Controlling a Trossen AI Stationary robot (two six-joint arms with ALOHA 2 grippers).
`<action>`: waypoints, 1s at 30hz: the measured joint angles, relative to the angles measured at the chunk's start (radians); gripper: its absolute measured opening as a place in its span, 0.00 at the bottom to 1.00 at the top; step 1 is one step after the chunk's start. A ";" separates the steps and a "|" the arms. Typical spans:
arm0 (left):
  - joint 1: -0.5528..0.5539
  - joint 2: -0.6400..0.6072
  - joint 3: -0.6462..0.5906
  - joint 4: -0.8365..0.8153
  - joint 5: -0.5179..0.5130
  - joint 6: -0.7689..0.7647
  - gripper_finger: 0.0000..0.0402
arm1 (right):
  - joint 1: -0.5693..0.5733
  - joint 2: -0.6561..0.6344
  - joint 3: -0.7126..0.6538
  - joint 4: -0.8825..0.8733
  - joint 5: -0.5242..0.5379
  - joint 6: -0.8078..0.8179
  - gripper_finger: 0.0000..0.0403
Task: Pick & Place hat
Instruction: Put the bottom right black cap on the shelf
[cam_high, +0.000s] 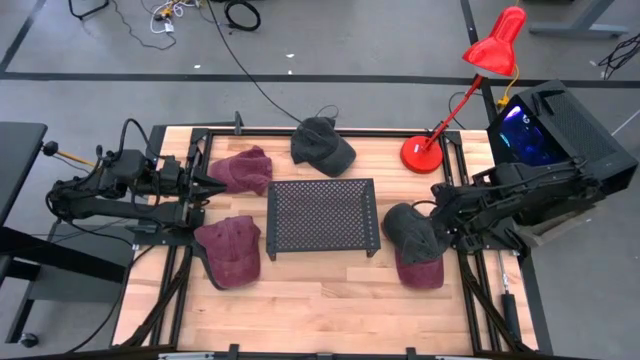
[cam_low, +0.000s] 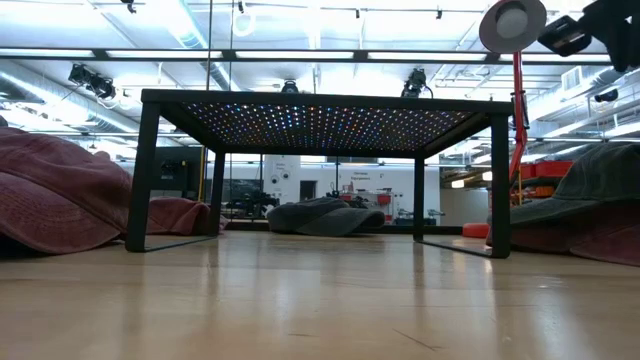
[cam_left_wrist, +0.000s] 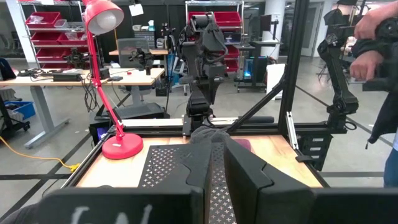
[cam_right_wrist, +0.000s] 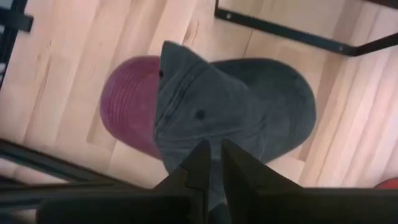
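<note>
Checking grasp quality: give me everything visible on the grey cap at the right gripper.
The grey cap is soft, faded dark-grey fabric with stitched panel seams and a small eyelet. It is bunched and peaked, and the right gripper hovers empty above its crown, jaws nearly together. It lies at the table's right side, right of the black mesh stand, draped over part of a maroon cap beneath it.

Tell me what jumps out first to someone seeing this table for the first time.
The bright red desk lamp at the table's far right corner draws the eye first, then the black mesh stand at the centre with caps scattered around it. On the right, the right gripper hovers empty above a grey cap lying over a maroon cap. The left gripper waits at the left edge between two more maroon caps.
</note>
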 joint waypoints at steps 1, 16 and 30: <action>0.000 0.000 0.000 0.000 0.000 0.000 0.12 | 0.003 0.003 0.000 0.000 0.000 0.000 0.12; 0.000 0.000 0.000 0.000 0.000 0.000 0.12 | 0.017 0.072 0.000 0.001 0.033 0.003 0.36; 0.000 0.000 0.000 0.000 0.000 0.000 0.12 | 0.021 0.087 -0.061 -0.028 -0.038 0.026 0.44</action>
